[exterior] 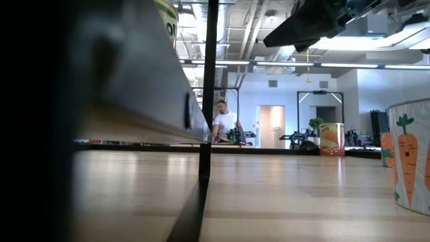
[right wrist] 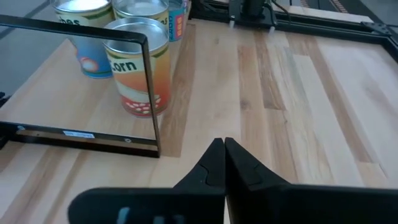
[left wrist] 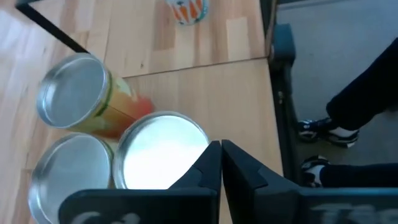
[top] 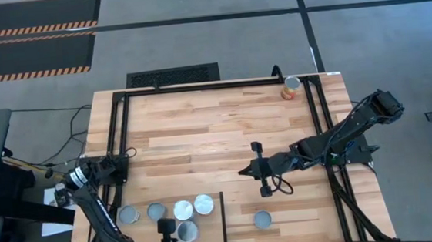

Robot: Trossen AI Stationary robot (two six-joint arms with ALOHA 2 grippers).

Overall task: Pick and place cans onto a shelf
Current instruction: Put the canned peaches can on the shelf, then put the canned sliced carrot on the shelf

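One person (exterior: 225, 125) stands beyond the plank table (top: 201, 122).

Readable text: "Corn", partly cut off, on the orange-labelled can (right wrist: 138, 74) behind the black frame bar (right wrist: 149, 93); neighbouring cans' lettering illegible.

I count seven cans from above: five bunched on the shelf (top: 209, 228) at seven o'clock (top: 129, 214) (top: 156, 211) (top: 183, 210) (top: 204, 205) (top: 187, 231), one alone on the bench (top: 217, 129) at five o'clock (top: 263, 220), and one at one o'clock (top: 291, 88). I have two pincers, left (top: 165, 227) and right (top: 259, 168). One person (exterior: 225, 124) stands in the room behind.
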